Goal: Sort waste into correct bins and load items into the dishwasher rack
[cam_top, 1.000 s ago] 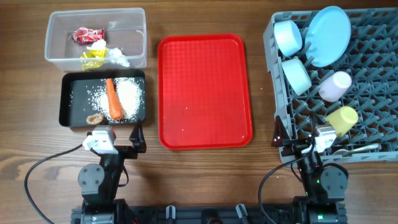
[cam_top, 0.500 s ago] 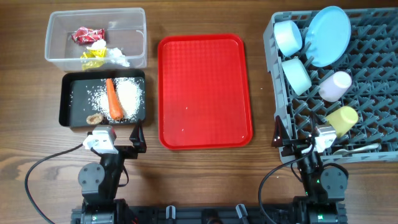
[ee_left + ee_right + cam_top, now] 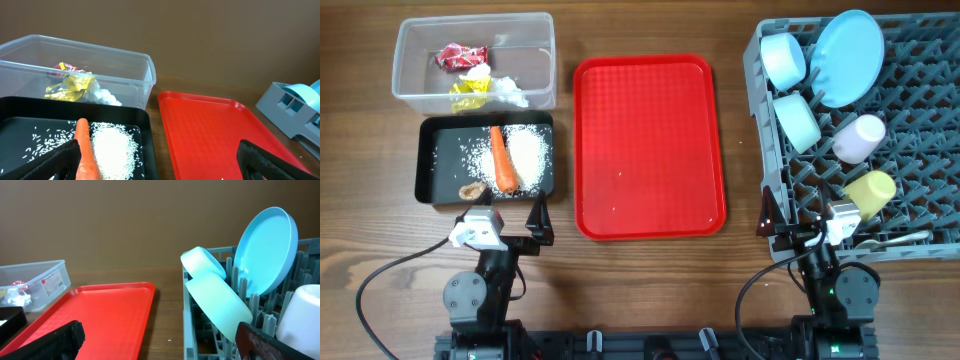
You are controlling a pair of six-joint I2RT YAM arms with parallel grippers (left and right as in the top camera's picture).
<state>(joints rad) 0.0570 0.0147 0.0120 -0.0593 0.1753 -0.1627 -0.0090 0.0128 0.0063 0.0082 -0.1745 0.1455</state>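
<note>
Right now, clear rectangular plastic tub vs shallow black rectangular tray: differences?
The clear rectangular plastic tub is see-through and tall-walled; the shallow black rectangular tray is opaque and low-walled. The tub holds a red wrapper, a yellow wrapper and crumpled white tissue; the tray holds an orange carrot, white rice grains and a brown lump. In the overhead view the tub lies above the tray. Both share a similar footprint, left of the red serving tray.
</note>
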